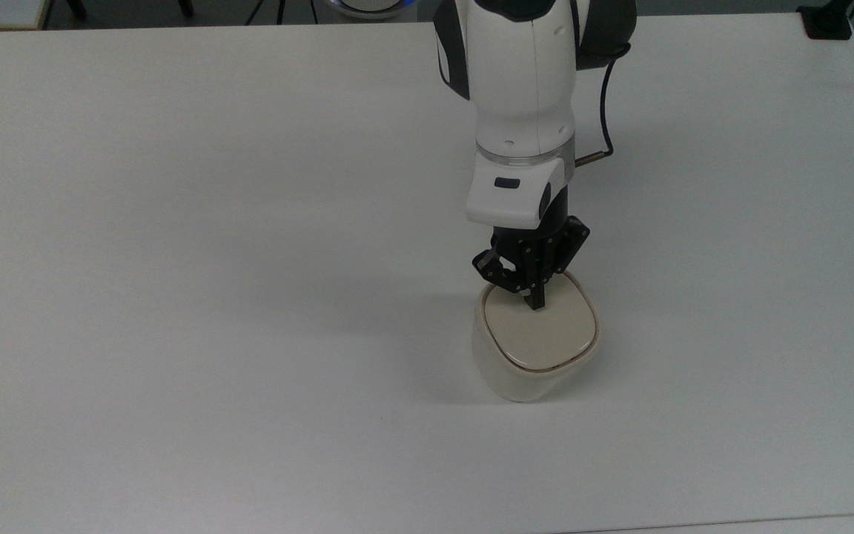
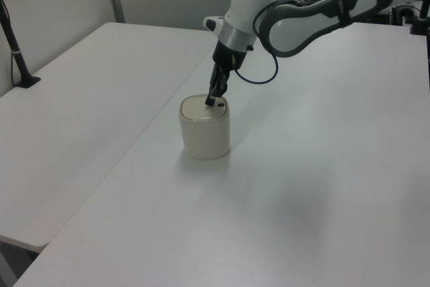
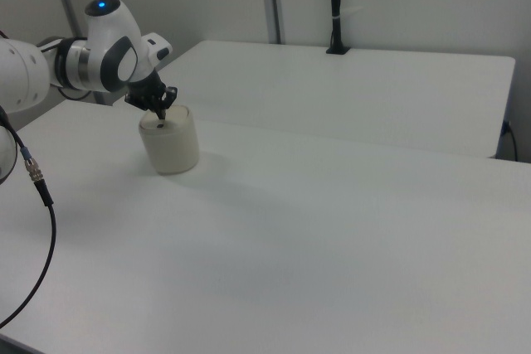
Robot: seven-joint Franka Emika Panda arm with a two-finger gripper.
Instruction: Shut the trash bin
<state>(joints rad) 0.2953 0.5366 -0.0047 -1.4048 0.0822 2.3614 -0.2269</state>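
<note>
The trash bin (image 1: pixel 532 348) stands upright on the white table (image 1: pixel 212 259), its long axis vertical and its body tapering toward the base. In the top view it sits right of centre, toward the near edge. Its flat lid (image 1: pixel 540 330) lies level on the rim, so the inside is hidden. The gripper (image 1: pixel 537 302) points down from the arm (image 1: pixel 520 96), its fingers drawn together into one narrow tip resting on the lid's far part. The left view shows a small black mark (image 2: pixel 219 105) just beside that tip.

White tables (image 3: pixel 357 205) stand side by side before pale panelled walls (image 3: pixel 398 6), a black pole (image 3: pixel 334 6) clamped to one.
</note>
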